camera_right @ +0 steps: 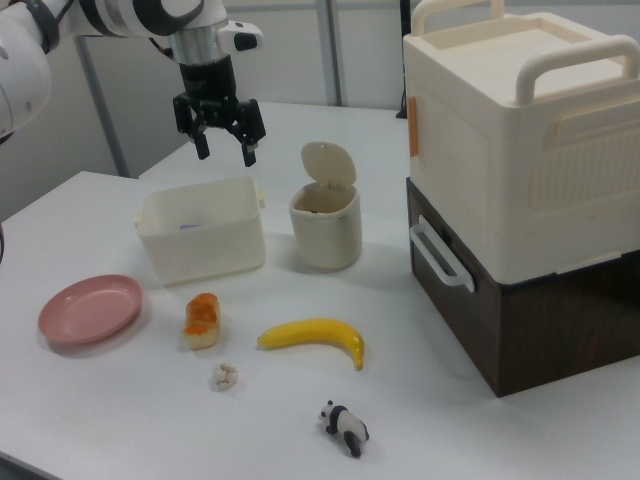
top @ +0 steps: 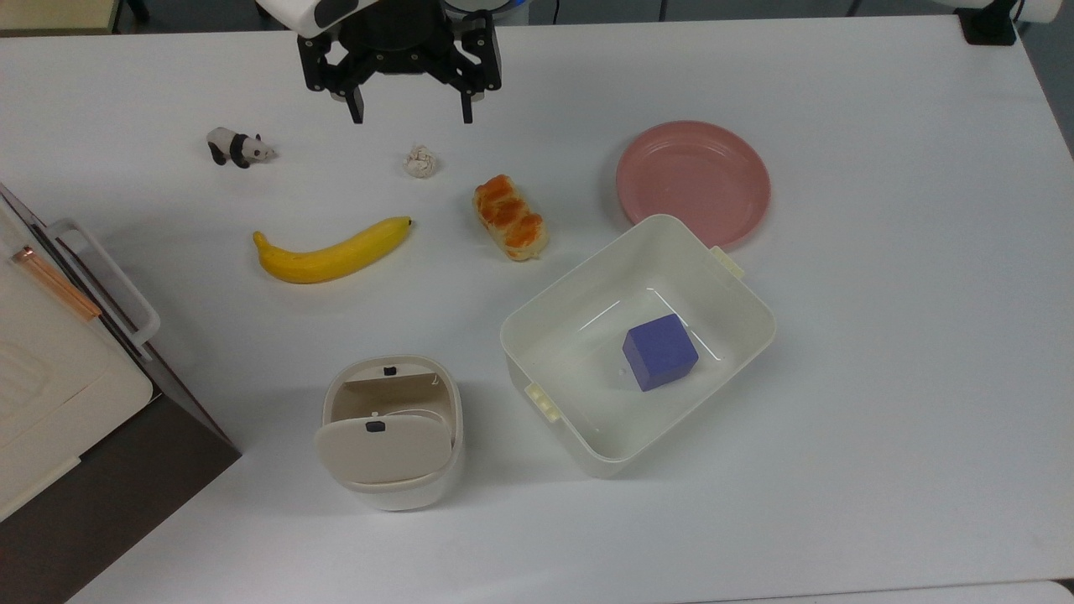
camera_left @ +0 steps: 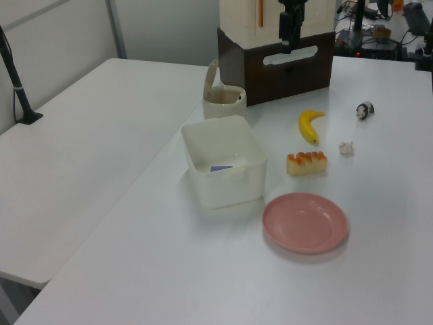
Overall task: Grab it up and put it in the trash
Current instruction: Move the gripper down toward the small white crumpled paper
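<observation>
My pincer (top: 411, 115) hangs with fingers apart, gripping nothing.
In the top view the paper ball (top: 421, 161) lies on the table just below my fingertips, untouched; the bread (top: 509, 217) farther; the trash (top: 390, 430), lid up, farthest.

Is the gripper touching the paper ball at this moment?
Apart. In the right view the gripper hangs open high above the table, while the paper ball lies alone on the tabletop far below it.

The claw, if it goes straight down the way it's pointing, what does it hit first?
Probably bare table. The open claw hangs high, fingers down, and the paper ball seems to lie slightly off its line, though depth is hard to judge.
</observation>
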